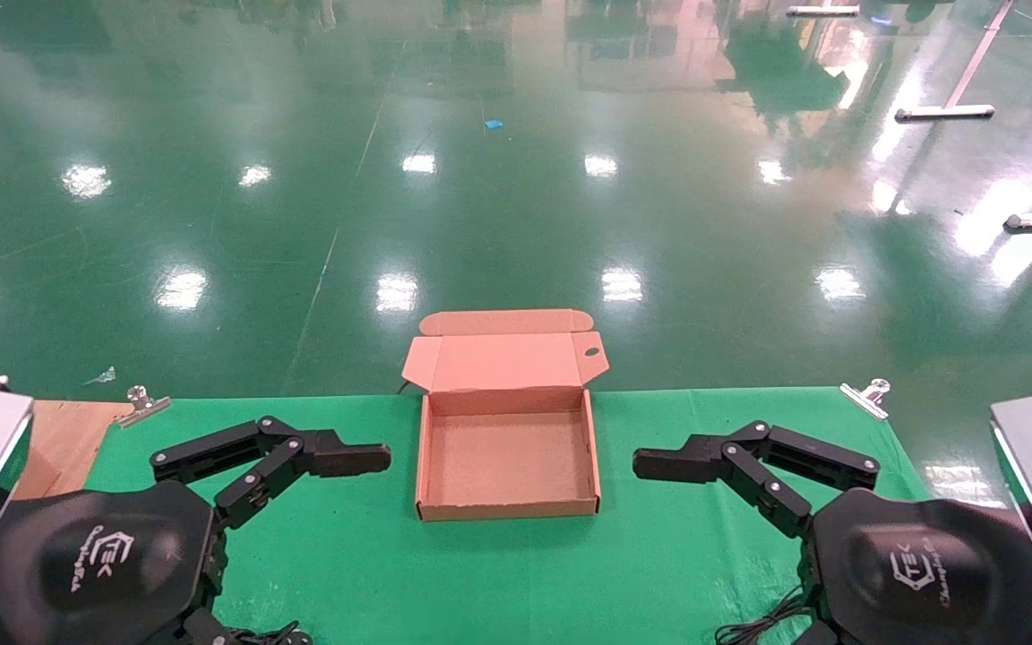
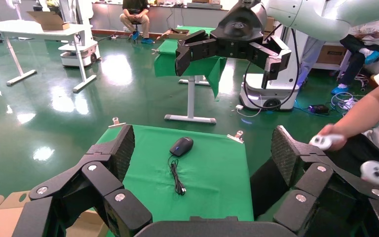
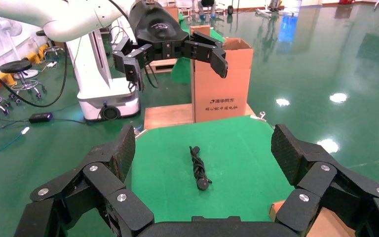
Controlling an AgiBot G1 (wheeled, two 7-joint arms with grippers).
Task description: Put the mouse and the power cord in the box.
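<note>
Green cloth (image 1: 677,555) over tabletop, clipped at far corners. Box (image 1: 507,466) sat mid-table at far edge, lid hinged back & open, inside bare. L gripper (image 1: 382,459) hovered just beside box on its left, fingers spread wide, holding nothing, touching nothing. R gripper (image 1: 640,464) mirrored on box's right, also wide open & empty. Power cord (image 3: 199,168) lay bundled on cloth in R wrist view, plug end nearer camera, clear of both grippers. Mouse (image 2: 181,146) sat on cloth in L wrist view, thin cable (image 2: 176,176) trailing toward camera, apart from fingers
</note>
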